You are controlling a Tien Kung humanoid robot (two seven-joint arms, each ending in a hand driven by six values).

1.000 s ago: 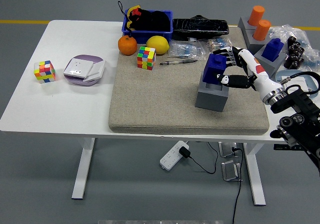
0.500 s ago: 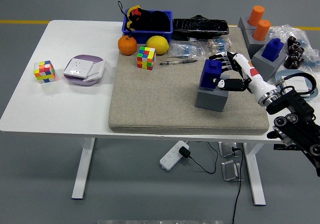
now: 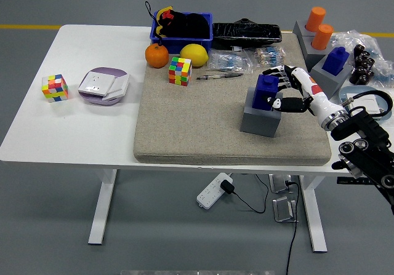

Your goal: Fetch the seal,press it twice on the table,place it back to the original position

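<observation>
blue seal (image 3: 265, 92) sits in grey holder (image 3: 260, 120) on mat; right hand (image 3: 289, 90) fingers curled around seal.

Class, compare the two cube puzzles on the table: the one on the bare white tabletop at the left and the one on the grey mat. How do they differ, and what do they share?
The left cube puzzle sits alone on the bare white table next to a purple box; the mat cube puzzle stands on the grey mat beside an orange and a lemon. The mat cube puzzle looks slightly larger. Both are multicoloured, upright, and untouched by any hand.
</observation>
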